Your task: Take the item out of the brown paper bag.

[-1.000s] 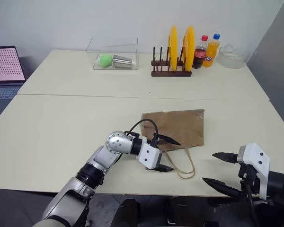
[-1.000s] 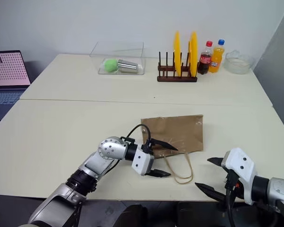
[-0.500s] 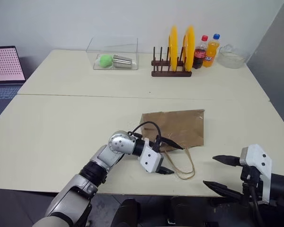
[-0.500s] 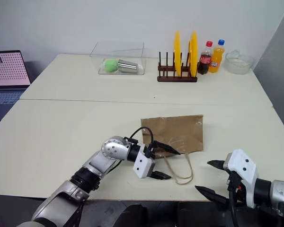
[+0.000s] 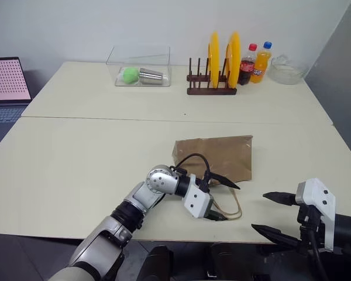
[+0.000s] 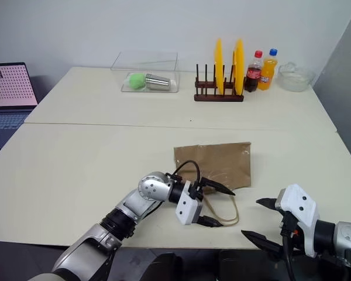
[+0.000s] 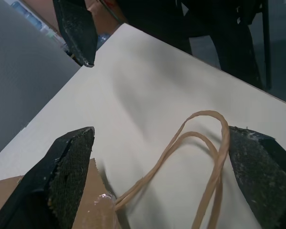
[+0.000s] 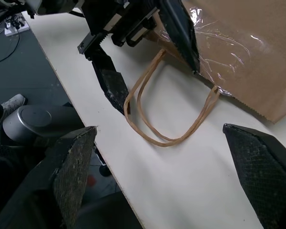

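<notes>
Our two head eyes look forward and down over table (image 5: 93,158), sharing bag (image 5: 219,155) and far rack (image 5: 210,88). Our wrist cameras sit close, both catching bag handles (image 8: 167,114) at near edge.

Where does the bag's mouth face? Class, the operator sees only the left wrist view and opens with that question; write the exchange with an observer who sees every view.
Observer: The brown paper bag lies flat on the table, with its mouth and handles toward the robot's side.
Operator: How does the right tool stand?
Observer: The right tool is open at the table's near edge, to the right of the handles and apart from them.
Operator: What stands beyond the bag?
Observer: A plate rack holding two yellow plates, at the table's far side, well apart from the bag.
</notes>
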Tool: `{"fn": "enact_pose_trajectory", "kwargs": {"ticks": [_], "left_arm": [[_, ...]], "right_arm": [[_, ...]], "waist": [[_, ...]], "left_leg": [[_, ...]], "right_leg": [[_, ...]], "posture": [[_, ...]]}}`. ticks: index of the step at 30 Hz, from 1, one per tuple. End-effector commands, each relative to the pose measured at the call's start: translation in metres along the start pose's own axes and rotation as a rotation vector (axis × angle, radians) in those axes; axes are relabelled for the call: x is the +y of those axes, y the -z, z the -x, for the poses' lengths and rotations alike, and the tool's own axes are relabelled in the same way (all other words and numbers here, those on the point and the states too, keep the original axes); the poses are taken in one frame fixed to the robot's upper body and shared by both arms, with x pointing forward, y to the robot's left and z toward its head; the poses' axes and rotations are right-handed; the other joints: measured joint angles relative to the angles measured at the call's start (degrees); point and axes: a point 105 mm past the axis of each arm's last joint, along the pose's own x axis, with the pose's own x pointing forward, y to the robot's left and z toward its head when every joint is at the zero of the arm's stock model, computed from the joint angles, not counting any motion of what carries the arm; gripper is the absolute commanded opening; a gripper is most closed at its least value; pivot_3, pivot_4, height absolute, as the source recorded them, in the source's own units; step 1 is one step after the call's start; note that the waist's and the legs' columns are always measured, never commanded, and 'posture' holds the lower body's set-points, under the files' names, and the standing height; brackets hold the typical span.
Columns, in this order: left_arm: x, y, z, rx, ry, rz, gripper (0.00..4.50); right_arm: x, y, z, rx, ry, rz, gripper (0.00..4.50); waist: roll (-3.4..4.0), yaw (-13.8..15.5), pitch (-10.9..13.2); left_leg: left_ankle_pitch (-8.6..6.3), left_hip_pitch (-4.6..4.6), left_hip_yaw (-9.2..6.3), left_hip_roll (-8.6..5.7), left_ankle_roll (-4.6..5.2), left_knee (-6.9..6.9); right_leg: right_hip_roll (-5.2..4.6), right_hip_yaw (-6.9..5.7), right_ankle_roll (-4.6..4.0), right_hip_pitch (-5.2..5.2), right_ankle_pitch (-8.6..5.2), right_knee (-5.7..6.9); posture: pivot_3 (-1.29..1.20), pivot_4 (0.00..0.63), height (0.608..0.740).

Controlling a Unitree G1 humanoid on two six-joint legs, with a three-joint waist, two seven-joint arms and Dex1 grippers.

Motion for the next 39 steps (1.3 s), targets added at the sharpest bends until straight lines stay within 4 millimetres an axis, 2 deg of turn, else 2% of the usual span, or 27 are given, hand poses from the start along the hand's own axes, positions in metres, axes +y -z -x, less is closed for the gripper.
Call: {"fn": "enact_pose_trajectory", "kwargs": {"ticks": [1,3,10,14,25,34,39], "left_arm": [[0.006,-0.004,-0.002,-0.018,-0.010,-0.016,4.12],[0.005,-0.003,-0.002,-0.015,-0.001,-0.001,3.59],[0.003,-0.001,0.000,-0.008,0.021,0.010,1.27],[0.021,-0.006,0.000,-0.043,-0.062,0.123,0.04],[0.081,-0.012,0.028,-0.001,-0.248,0.224,0.04],[0.086,-0.010,0.033,0.018,-0.279,0.246,0.04],[0.088,-0.010,0.033,0.016,-0.290,0.248,0.04]], "right_arm": [[0.009,-0.011,0.001,-0.018,-0.014,0.075,4.50],[0.010,-0.011,0.000,-0.018,-0.014,0.077,4.50],[0.012,-0.011,-0.002,-0.022,-0.013,0.084,4.50],[0.016,-0.011,-0.004,-0.024,-0.024,0.103,4.50],[0.024,-0.009,-0.021,-0.035,-0.041,0.233,4.50],[0.020,-0.016,-0.041,-0.029,-0.039,0.394,4.50],[0.018,-0.005,-0.058,0.012,-0.087,0.477,4.50]], "waist": [[0.00,0.0,0.0],[0.00,0.0,0.0],[0.00,0.0,0.0],[0.00,0.0,0.0],[-0.02,-0.2,0.0],[-0.04,-0.1,0.0],[-0.04,-0.2,0.0]], "left_leg": [[0.00,0.00,0.00,0.00,0.00,0.00],[0.00,0.00,0.00,0.00,0.00,0.00],[0.00,0.00,0.00,0.00,0.00,0.00],[0.00,0.00,-0.01,0.00,0.00,0.00],[0.00,0.00,-0.02,0.00,0.00,0.00],[0.00,-0.03,-0.08,-0.01,-0.01,-0.01],[0.01,-0.05,-0.11,0.00,-0.01,-0.01]], "right_leg": [[0.00,-0.01,0.00,0.00,0.00,0.00],[0.00,-0.01,0.00,0.00,0.00,0.00],[0.00,-0.01,0.00,0.00,0.00,0.00],[0.00,-0.01,0.00,0.00,0.00,0.00],[0.02,-0.02,0.01,0.00,-0.01,-0.01],[0.02,-0.04,0.02,0.00,-0.01,-0.08],[0.02,-0.07,0.02,0.00,-0.01,-0.13]], "posture": [[0.00,0.150,0.740],[0.00,0.150,0.740],[0.00,0.150,0.740],[0.00,0.150,0.740],[0.00,0.150,0.740],[0.00,0.150,0.740],[0.00,0.150,0.740]]}}
